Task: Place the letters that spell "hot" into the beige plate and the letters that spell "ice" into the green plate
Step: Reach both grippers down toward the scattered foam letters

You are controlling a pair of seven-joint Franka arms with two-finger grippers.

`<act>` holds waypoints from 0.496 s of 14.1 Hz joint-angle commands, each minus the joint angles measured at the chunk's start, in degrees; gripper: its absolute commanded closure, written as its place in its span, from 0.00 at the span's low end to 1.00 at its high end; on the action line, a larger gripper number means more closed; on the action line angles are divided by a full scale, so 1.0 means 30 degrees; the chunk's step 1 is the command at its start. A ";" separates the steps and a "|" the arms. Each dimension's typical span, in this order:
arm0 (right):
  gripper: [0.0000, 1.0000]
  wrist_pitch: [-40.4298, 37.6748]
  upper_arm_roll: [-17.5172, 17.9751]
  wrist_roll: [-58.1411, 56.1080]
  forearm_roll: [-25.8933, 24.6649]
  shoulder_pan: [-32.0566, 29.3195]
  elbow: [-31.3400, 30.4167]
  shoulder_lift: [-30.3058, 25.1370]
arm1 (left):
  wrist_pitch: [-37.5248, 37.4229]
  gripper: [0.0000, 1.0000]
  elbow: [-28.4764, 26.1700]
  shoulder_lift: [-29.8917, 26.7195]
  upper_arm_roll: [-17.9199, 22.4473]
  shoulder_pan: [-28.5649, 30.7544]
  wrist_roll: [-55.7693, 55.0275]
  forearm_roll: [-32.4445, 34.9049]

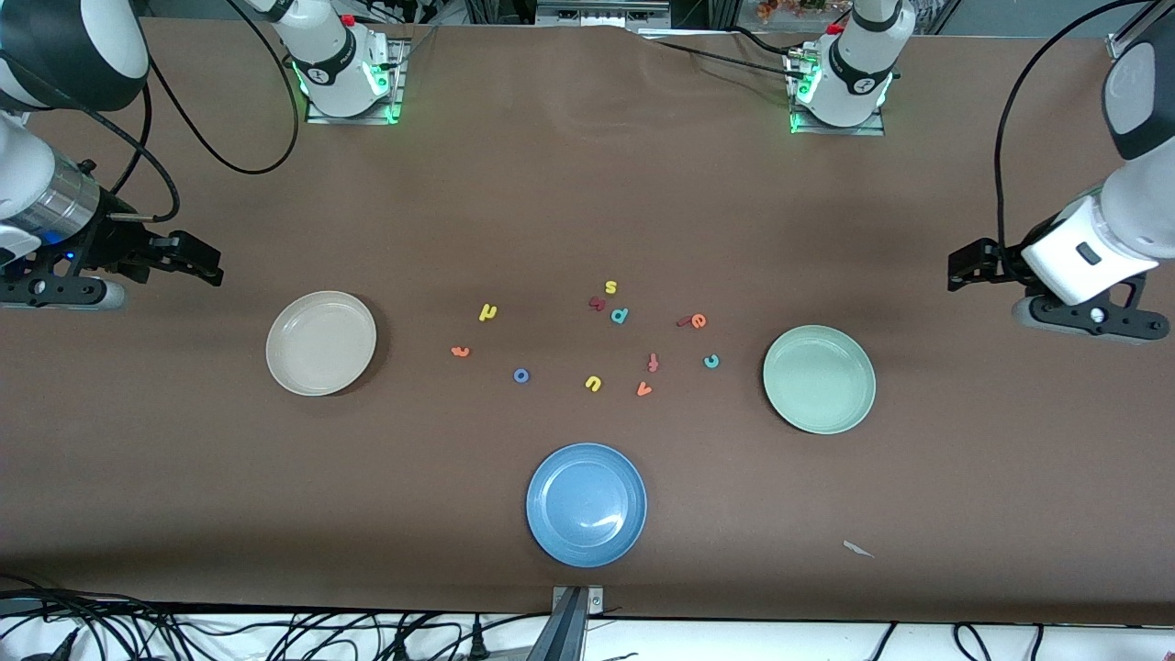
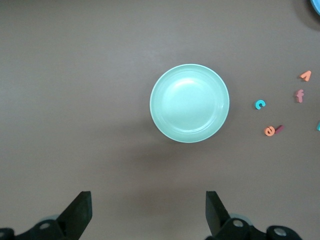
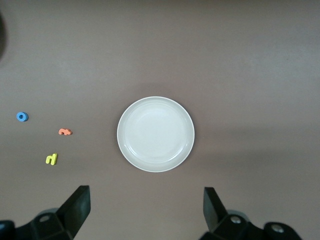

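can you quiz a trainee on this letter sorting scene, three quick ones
1. True or false: the beige plate already holds a letter.
2. Which letter lies nearest the green plate? A) blue o B) teal c C) yellow s
3. Fill in: the left hand and right hand both stand ____.

Key:
1. False, it holds nothing.
2. B, the teal c.
3. Open, each waiting at its own end of the table.

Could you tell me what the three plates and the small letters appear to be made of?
The beige plate, green plate and blue plate look like glazed ceramic or hard plastic: smooth, with soft glossy highlights; which of the two cannot be told. The letters, such as the blue o and teal c, look matte and thick, probably foam or plastic.
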 commanded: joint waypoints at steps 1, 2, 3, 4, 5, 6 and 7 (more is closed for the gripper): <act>0.00 0.0343 -0.0017 0.0424 0.0025 -0.0067 0.0086 0.0616 | -0.0086 0.00 0.0604 0.0804 -0.0284 -0.1183 -0.0047 -0.0483; 0.00 0.0402 -0.0017 0.0746 -0.0004 -0.0009 0.0086 0.0821 | -0.0085 0.00 0.0604 0.1213 -0.0373 -0.1943 -0.0018 -0.0600; 0.00 0.0576 -0.0017 0.1155 -0.0033 0.0021 0.0057 0.1055 | 0.0118 0.00 0.0633 0.1623 -0.0403 -0.2675 -0.0047 -0.1123; 0.00 0.0636 -0.0017 0.1536 -0.0294 0.0108 0.0086 0.1174 | 0.0671 0.00 0.0604 0.1831 -0.0403 -0.3031 0.0214 -0.1505; 0.00 0.0608 0.0041 0.1888 -0.0558 0.0167 0.0028 0.1204 | 0.0938 0.00 0.0575 0.1920 -0.0403 -0.3208 0.0507 -0.2002; 0.00 0.0607 0.0070 0.2269 -0.0619 0.0284 -0.0002 0.1204 | 0.1144 0.00 0.0488 0.2240 -0.0432 -0.3529 0.1032 -0.2413; 0.00 0.0549 0.0071 0.2505 -0.0619 0.0401 -0.0060 0.1204 | 0.1494 0.00 0.0545 0.2620 -0.0432 -0.3997 0.1327 -0.2475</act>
